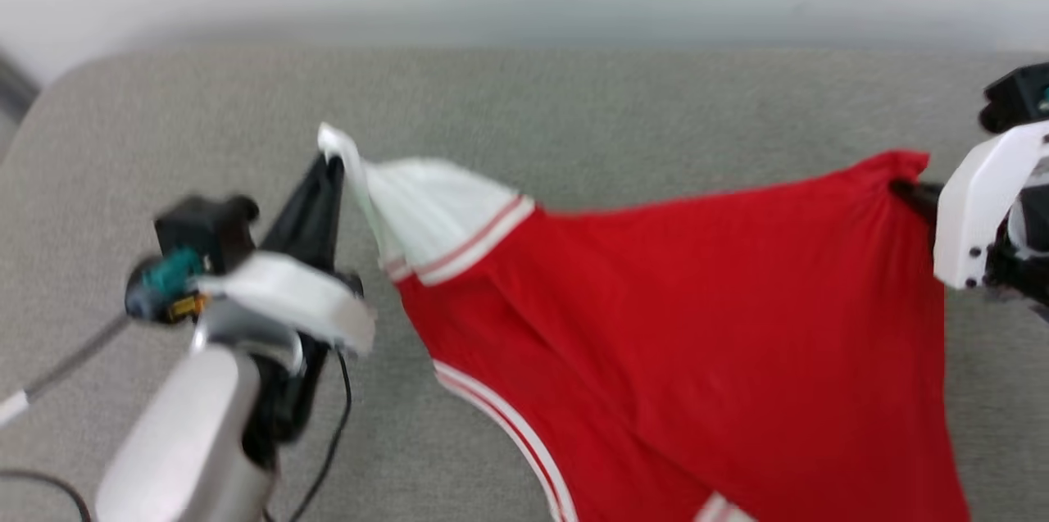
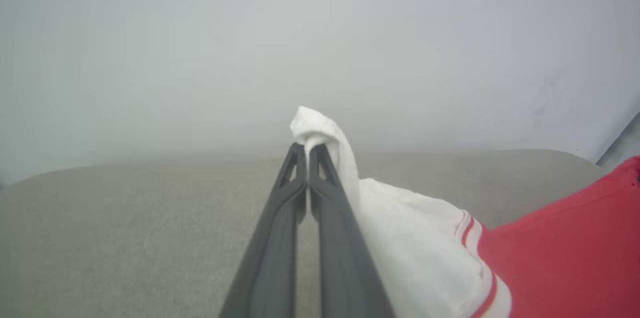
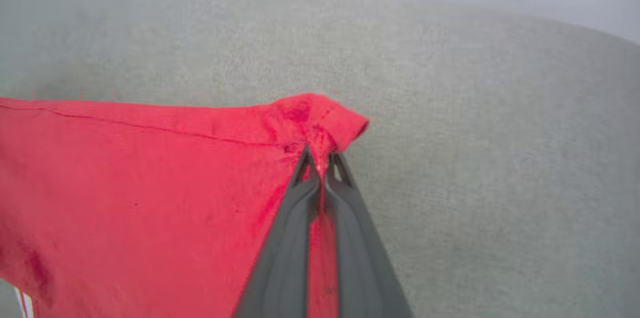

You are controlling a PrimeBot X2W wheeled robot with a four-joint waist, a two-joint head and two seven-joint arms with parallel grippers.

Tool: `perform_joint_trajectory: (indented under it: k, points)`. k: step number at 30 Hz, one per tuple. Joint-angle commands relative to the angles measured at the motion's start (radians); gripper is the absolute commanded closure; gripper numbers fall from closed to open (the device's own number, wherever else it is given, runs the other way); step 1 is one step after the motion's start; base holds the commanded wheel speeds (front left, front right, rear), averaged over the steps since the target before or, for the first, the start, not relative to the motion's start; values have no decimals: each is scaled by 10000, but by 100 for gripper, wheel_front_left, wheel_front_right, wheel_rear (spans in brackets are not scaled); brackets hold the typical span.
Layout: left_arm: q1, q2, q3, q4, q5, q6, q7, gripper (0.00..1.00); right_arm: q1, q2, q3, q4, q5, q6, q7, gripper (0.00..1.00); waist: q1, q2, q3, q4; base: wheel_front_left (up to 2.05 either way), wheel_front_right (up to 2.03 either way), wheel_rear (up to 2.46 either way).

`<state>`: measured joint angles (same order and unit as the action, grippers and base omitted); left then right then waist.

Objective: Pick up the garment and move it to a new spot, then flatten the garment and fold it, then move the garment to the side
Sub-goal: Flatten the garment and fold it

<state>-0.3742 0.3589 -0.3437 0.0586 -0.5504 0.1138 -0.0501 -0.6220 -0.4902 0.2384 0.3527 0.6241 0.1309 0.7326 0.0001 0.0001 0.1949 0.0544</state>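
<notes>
The garment (image 1: 697, 309) is a red shirt with a white sleeve and red-white striped trim, stretched between both grippers above the grey surface. My left gripper (image 1: 334, 163) is shut on the white sleeve end; in the left wrist view its tips (image 2: 306, 148) pinch the white fabric (image 2: 400, 228). My right gripper (image 1: 905, 190) is shut on a red corner of the garment; in the right wrist view its tips (image 3: 321, 158) clamp the bunched red cloth (image 3: 150, 183). The shirt hangs down from the two held points toward the bottom of the head view.
A grey fabric-covered surface (image 1: 574, 96) with rounded corners lies under everything, with a pale wall behind it. Dark cables (image 1: 328, 440) trail from my left arm at the lower left.
</notes>
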Motion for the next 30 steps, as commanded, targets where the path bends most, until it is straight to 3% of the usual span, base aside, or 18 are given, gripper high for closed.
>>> perform_joint_trajectory:
  k: [1, 7, 14, 24, 25, 30]
  points:
    - [-397, 34, 79, 164, -25, -74, 25, 100, -238, 114, -83, 62, -119, -2, -246, 100, -1, -1, -532, -337, 0, 0, 0]
    - [-2529, 84, 471, 1763, -294, -461, 199, 100, -1206, 437, -279, 673, -546, -3, -1064, 100, -1, -1, -983, -799, 0, 0, 0]
    - [-5261, 35, 451, 3530, -52, -806, 167, 100, -2811, 495, -432, 1224, -939, -3, -2060, 100, -1, -1, -625, -1022, 0, 0, 0]
    - [-9372, 192, 507, 4853, 575, -1005, -412, 100, -5725, 249, -807, 1258, -1219, -5, -3763, 100, -1, -1, 1579, -1163, 0, 0, 0]
    - [-10540, 362, 572, 5001, 741, -990, -468, 100, -6707, 197, -749, 1181, -1345, -5, -4286, 100, -1, -1, 2372, -1235, 0, 0, 0]
    - [-11744, 528, 680, 5279, 856, -1041, -626, 100, -7859, 207, -364, 1390, -1364, -5, -4949, 100, -1, -1, 3383, -1339, 0, 0, 0]
